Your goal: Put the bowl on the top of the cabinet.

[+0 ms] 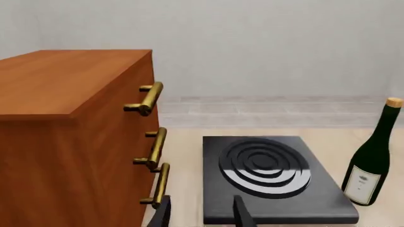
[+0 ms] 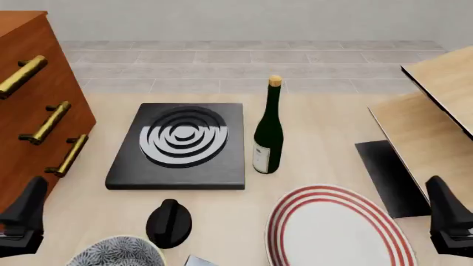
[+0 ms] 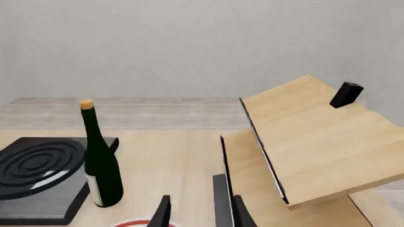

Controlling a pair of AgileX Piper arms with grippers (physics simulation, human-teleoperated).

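Bowl [image 2: 117,252] placement has not begun: it sits on the table at the near edge of the front view, only its patterned inside and pale rim showing, the rest cut off by the frame. Furthest left stands the cabinet [image 2: 30,105], reddish-brown with brass handles; its flat top [image 1: 57,80] shows bare in the left wrist view. Just below it in the front view hangs the left gripper [image 2: 22,219], whose fingers [image 1: 243,215] stand apart with nothing between them, so it is released and empty. The bowl lies just to the right of that gripper and nearer the camera, while the cabinet rises on its other side, so the left arm looks much the better placed for both pick and lift. Being round, the bowl has no long axis to align with; a grasp over the rim seems the likely way in. Close beside it to the right stands a black knob-like object [image 2: 169,223], a possible thing to bump. Behind that knob lies the black stove plate [image 2: 181,145]; further right come the wine bottle [image 2: 269,130] and the red-ringed plate [image 2: 336,230]. At far right, before the pale wood panels [image 2: 436,111], the right gripper [image 2: 449,219] also shows parted, empty fingers [image 3: 241,213], well apart from the bowl.
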